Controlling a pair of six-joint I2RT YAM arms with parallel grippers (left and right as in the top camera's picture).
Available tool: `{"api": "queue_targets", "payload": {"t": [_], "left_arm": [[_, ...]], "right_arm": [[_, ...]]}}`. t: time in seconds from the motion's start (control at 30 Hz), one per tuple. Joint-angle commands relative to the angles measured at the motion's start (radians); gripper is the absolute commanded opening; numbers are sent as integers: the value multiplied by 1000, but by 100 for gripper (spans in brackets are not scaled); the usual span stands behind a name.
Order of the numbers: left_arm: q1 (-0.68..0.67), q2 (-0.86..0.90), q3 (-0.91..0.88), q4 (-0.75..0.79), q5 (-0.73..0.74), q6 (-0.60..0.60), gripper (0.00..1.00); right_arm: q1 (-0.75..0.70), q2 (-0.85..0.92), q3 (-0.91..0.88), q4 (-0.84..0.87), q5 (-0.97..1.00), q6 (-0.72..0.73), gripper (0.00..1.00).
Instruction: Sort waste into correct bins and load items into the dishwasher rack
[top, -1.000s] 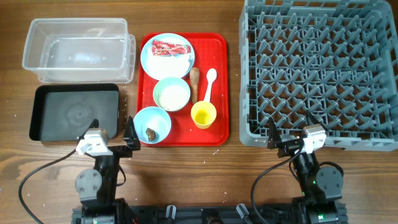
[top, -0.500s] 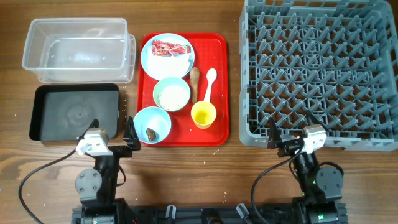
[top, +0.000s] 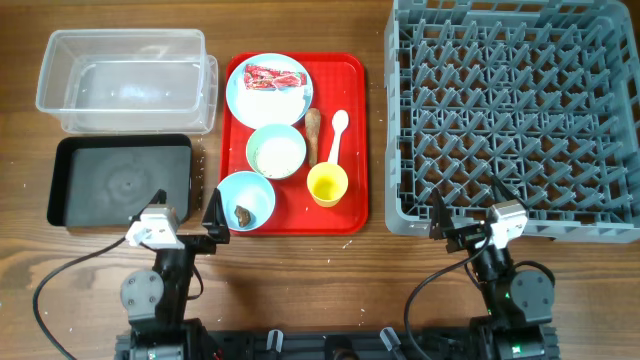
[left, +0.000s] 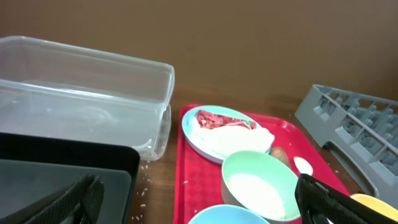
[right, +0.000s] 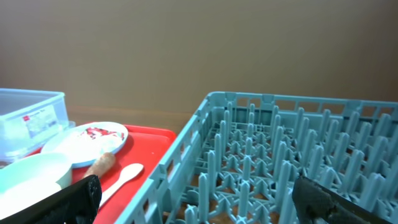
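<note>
A light blue plate (top: 268, 90) holds the red-and-white wrapper (top: 275, 77) on the red tray (top: 352, 140). One pale bowl (top: 276, 151) holds white rice. The other bowl (top: 245, 198) holds a dark chunk (top: 243, 214). The wooden spoon (top: 313, 130), white spoon (top: 337, 133) and yellow cup (top: 327, 184) lie beside them. The clear tub (top: 120, 80) and black tray (top: 120, 180) are to the left, and the grey rack (top: 515, 115) is to the right. My left gripper (top: 187, 207) (left: 199, 208) is open near the black tray. My right gripper (top: 467, 208) (right: 202, 205) is open at the rack's front edge.
Loose rice grains (left: 146, 186) lie on the wooden table between the black tray and the red tray. Both arm bases stand at the table's front edge, with cables trailing beside them.
My left gripper has shifted slightly to the right. Nothing else has moved.
</note>
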Motion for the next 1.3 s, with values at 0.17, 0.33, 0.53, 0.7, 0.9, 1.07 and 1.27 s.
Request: {"api": "queue_targets", "payload": {"t": [0.17, 0.33, 0.53, 0.7, 0.9, 1.07, 1.27], "left_arm": [[-4, 454, 412, -38, 179, 6, 100], [-19, 818, 829, -314, 226, 6, 100], [-105, 1236, 1346, -766, 202, 58, 100], [-224, 1569, 1662, -999, 105, 114, 100], [-284, 1782, 1678, -856, 127, 86, 100], [-290, 1884, 1678, -748, 119, -9, 100], [-380, 1918, 1762, -688, -246, 3, 100]], "right_arm": [[-6, 286, 257, -2, -154, 21, 100], [-6, 592, 564, -188, -223, -10, 100], [-6, 915, 954, -576, -224, -29, 100], [-6, 1100, 1156, -762, -224, -51, 100], [-6, 1198, 1155, -792, -222, -3, 100], [-6, 1268, 1155, -832, -223, 58, 100], [-6, 1294, 1155, -834, -222, 60, 100]]}}
